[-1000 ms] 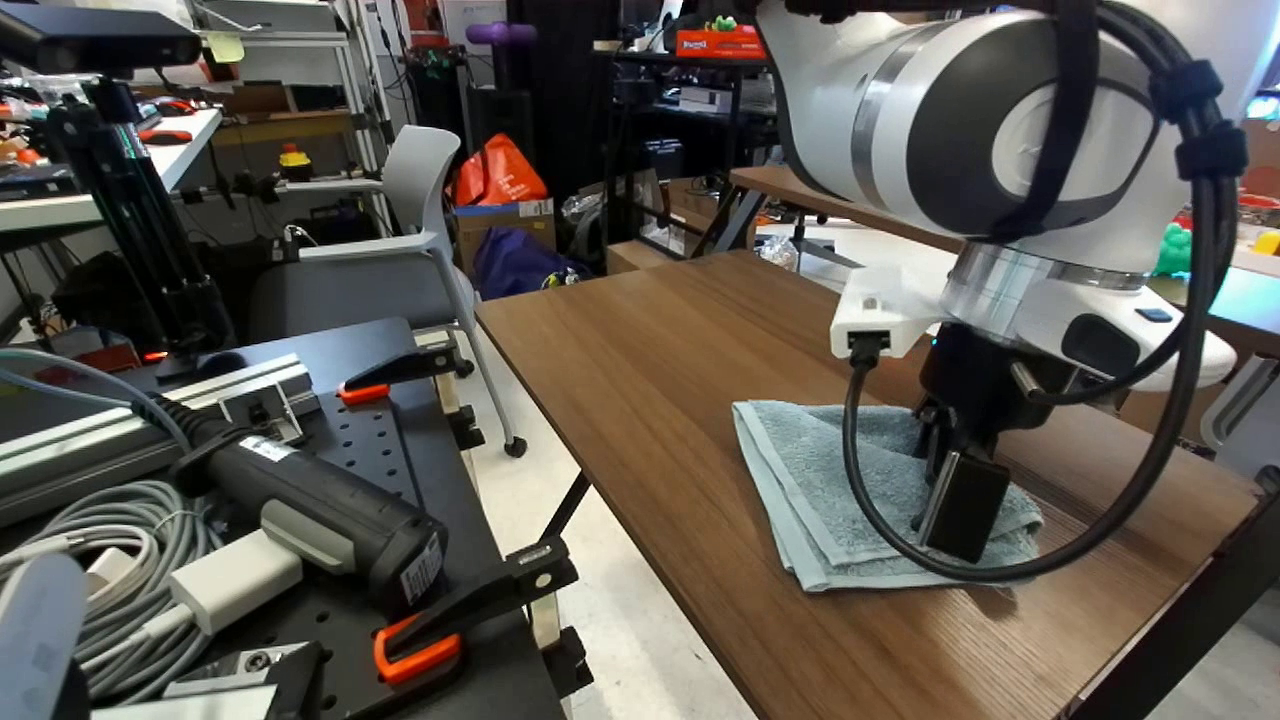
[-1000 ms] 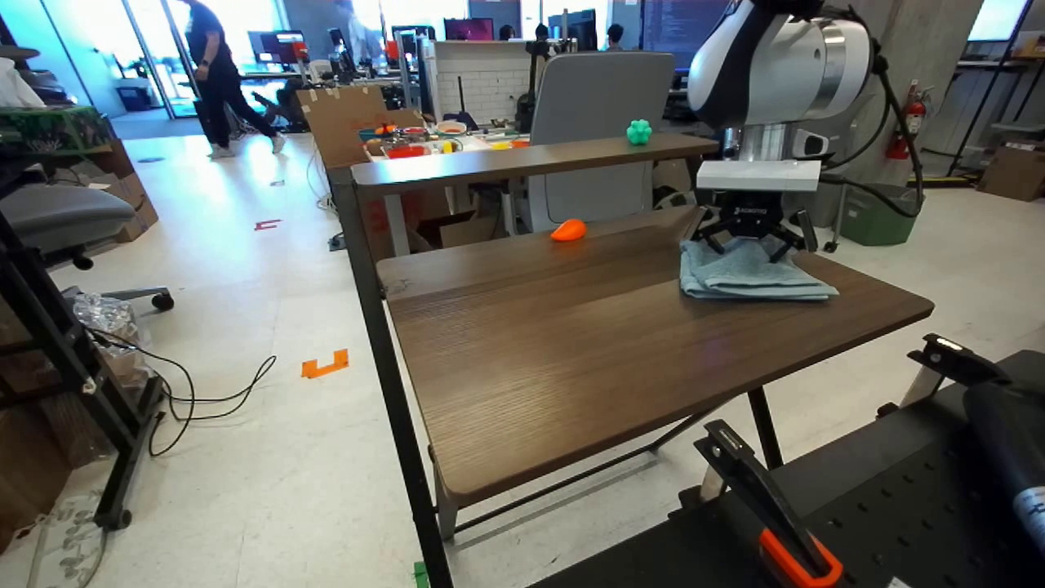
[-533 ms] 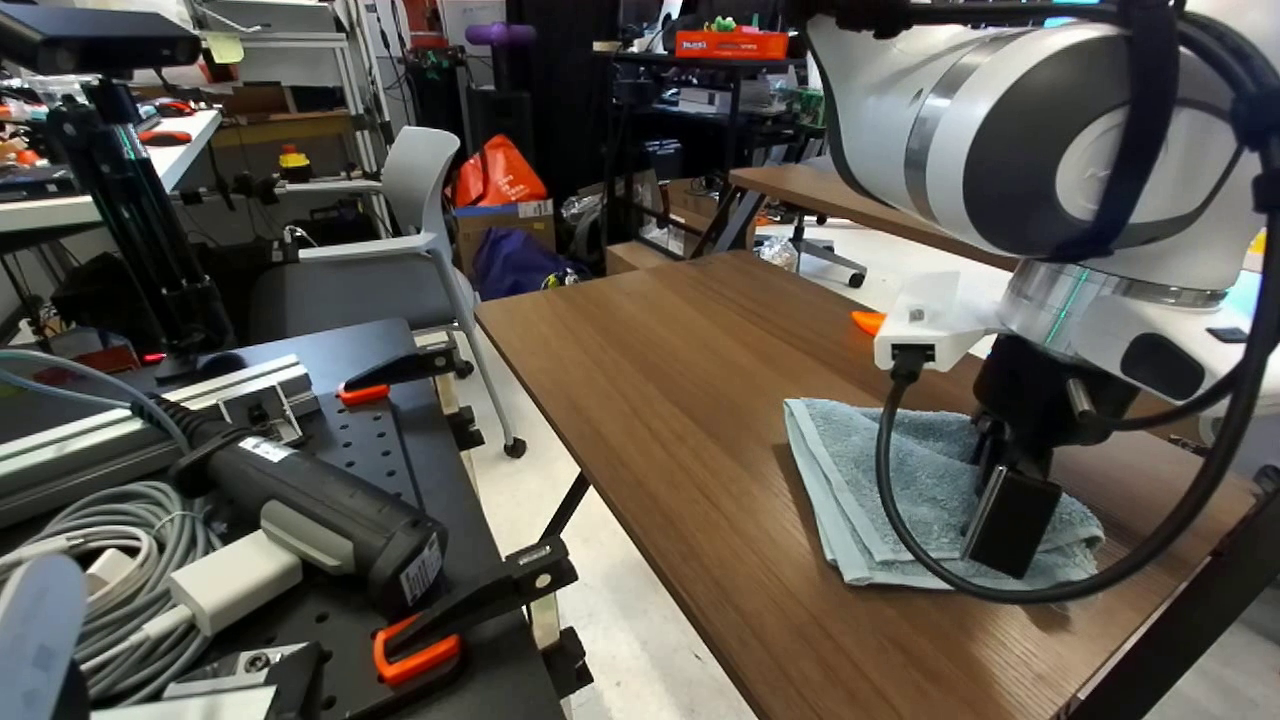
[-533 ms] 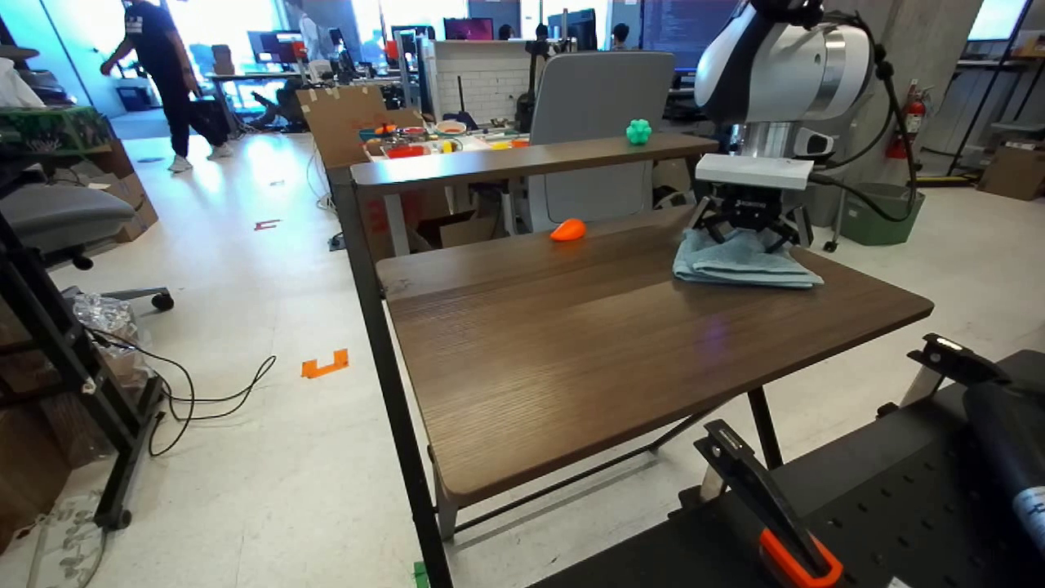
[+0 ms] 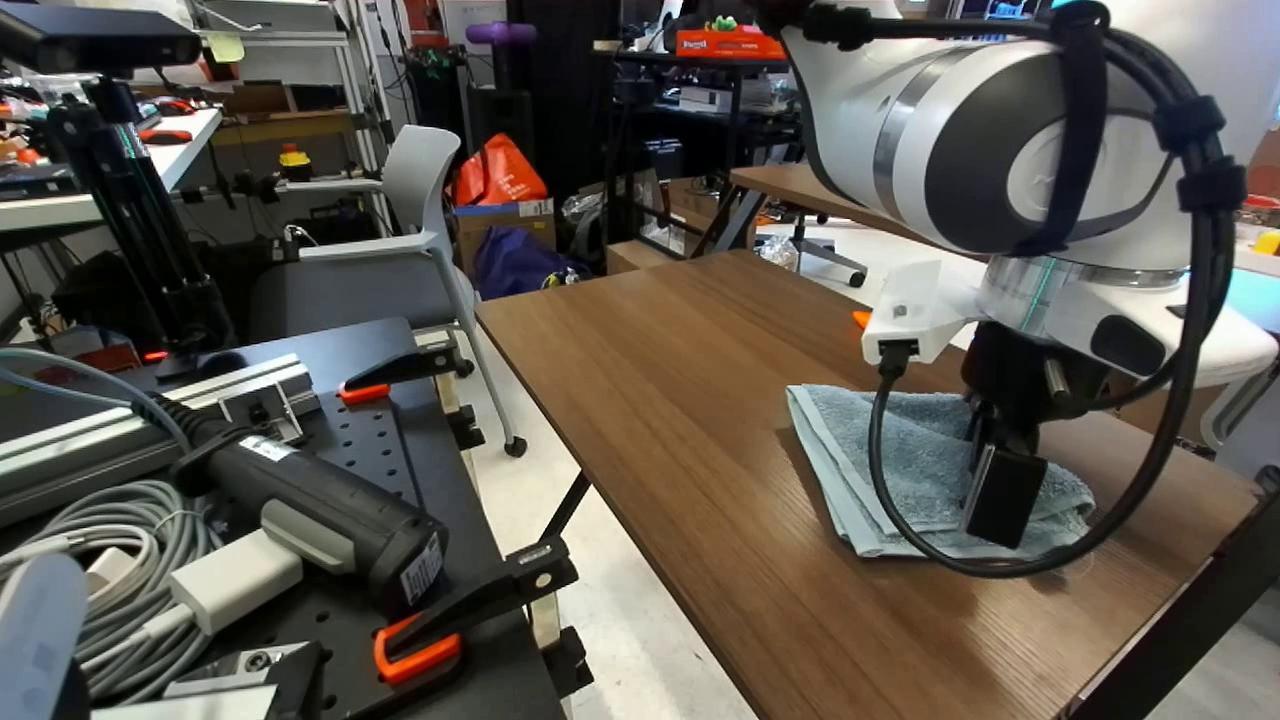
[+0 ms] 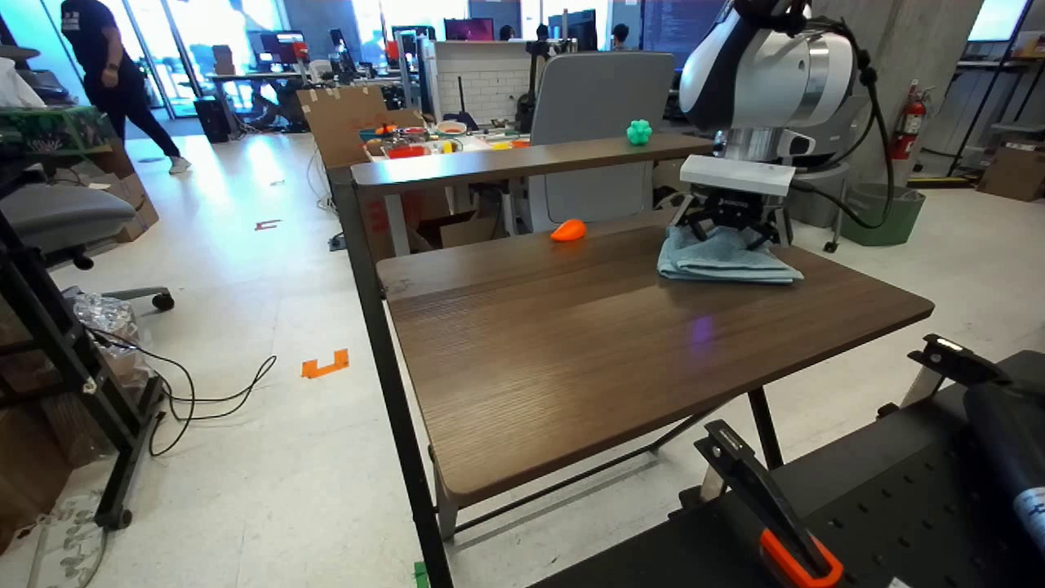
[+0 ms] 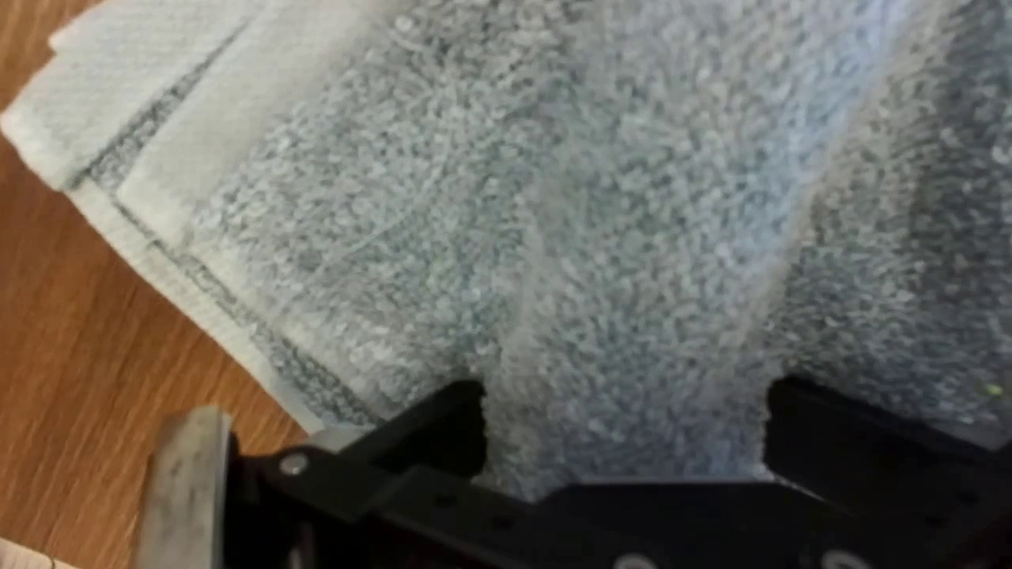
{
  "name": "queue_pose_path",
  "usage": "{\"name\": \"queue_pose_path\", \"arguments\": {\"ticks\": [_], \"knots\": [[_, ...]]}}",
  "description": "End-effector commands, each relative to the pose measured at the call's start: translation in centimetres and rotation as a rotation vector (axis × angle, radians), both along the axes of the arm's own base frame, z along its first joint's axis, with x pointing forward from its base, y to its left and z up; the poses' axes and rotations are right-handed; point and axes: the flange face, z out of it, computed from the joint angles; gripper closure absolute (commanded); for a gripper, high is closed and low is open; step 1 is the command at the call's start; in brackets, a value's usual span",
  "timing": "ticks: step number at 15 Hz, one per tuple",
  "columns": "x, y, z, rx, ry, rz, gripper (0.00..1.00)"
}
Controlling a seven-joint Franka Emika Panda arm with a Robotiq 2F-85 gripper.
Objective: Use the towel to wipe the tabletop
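The light blue folded towel (image 5: 920, 450) lies on the brown wooden tabletop (image 5: 650, 390); both also show in an exterior view, the towel (image 6: 727, 263) near the tabletop's (image 6: 571, 335) far right part. My gripper (image 6: 731, 237) points down over the towel's middle. In the wrist view the towel (image 7: 443, 174) fills most of the picture. A thick fold of it bulges up between the two black fingers of my gripper (image 7: 624, 403), touching both. The fingers stand well apart with the cloth loose between them. The towel's underside is hidden.
An orange object (image 6: 569, 230) lies at the tabletop's back edge. A raised shelf (image 6: 490, 166) with a green knobbly toy (image 6: 639, 131) runs behind it. A black post (image 6: 380, 343) stands at one end. A black cart (image 5: 350, 450) with clamps and cables stands beside the table.
Gripper and towel have slid together over the tabletop: sideways at first, then slightly back, in an exterior view. The towel keeps its folded shape and stays between the open jaws. A person walks in the background.
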Motion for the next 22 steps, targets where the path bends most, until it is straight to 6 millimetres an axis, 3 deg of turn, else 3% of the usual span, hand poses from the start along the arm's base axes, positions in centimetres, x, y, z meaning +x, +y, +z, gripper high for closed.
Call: {"name": "queue_pose_path", "arguments": {"ticks": [1, 5, 8, 11, 18, 20, 22], "knots": [[1.4, -3.0, -1.5, 0.038, -0.048, -0.138, 0.00], [2.6, -6.7, -1.2, 0.035, -0.106, -0.289, 0.00], [3.1, -7.4, -1.1, 0.051, -0.104, -0.327, 0.00], [3.5, -4.6, -1.1, 0.068, -0.104, -0.246, 0.00], [3.0, 6.1, -1.8, 0.110, -0.105, 0.063, 0.00], [2.4, 7.3, -1.6, 0.102, -0.099, 0.118, 0.00], [2.4, 6.0, -1.0, 0.083, -0.112, 0.101, 0.00]]}}
